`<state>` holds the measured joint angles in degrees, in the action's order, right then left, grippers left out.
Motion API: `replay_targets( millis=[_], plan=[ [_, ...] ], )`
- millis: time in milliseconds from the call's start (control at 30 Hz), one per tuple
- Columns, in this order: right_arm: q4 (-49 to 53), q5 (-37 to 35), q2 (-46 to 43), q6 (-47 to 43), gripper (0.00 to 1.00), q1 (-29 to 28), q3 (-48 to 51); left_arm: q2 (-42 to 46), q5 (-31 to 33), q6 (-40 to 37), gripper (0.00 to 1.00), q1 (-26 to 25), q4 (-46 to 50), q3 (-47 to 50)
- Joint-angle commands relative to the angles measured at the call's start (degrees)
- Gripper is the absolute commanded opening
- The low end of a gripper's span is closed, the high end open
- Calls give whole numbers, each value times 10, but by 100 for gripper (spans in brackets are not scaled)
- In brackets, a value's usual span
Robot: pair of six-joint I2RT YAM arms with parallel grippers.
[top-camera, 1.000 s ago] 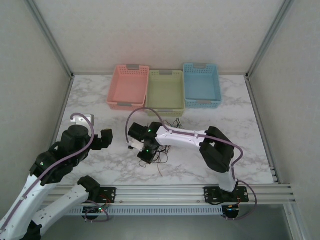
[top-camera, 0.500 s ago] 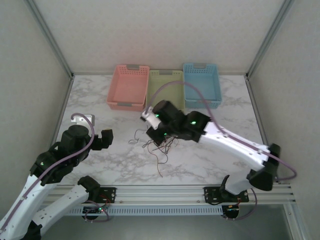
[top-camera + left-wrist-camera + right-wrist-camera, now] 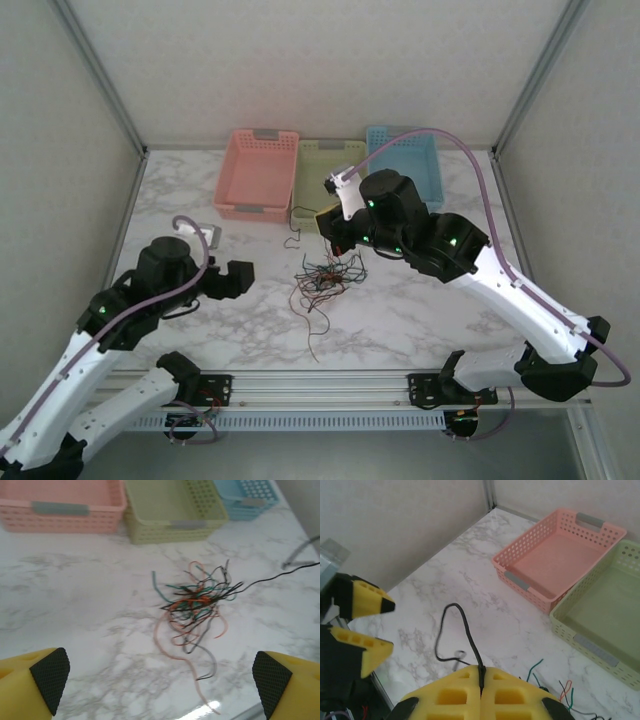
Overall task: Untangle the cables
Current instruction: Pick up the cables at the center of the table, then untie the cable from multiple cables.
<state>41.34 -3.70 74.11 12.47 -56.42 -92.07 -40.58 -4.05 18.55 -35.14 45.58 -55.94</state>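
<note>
You have no text, number or brand to read anywhere here. The grey tabs [image 3: 61,508] on the pink basket [image 3: 100,522] and the green basket [image 3: 155,532] show no lettering you can make out.

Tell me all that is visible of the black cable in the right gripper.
The black cable is thin and flexible. The shut right gripper pinches it between its yellow fingers. Past them, its free end curls in a loop over the marble table. Its other stretch runs straight into the tangle of cables.
</note>
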Motion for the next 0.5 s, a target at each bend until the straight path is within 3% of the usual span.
replay_targets(
  millis=[0, 100, 167, 300, 467],
  plan=[
    [-21, -22, 0, 28, 0, 6, -18, -16, -83, 44, 95, -5, -96, 28],
    [-23, -27, 0, 40, 0, 13, -16, -44, -74, 76, 91, -40, -175, 64],
    [-21, -37, -2, 48, 0, 16, -12, -65, -28, 73, 91, -84, -227, 90],
    [-18, -37, -4, 72, 0, 38, 5, -126, 36, 26, 89, -125, -334, 137],
    [-26, -38, -19, 90, 0, 53, 32, -239, 46, -70, 87, -137, -415, 140]
  ],
)
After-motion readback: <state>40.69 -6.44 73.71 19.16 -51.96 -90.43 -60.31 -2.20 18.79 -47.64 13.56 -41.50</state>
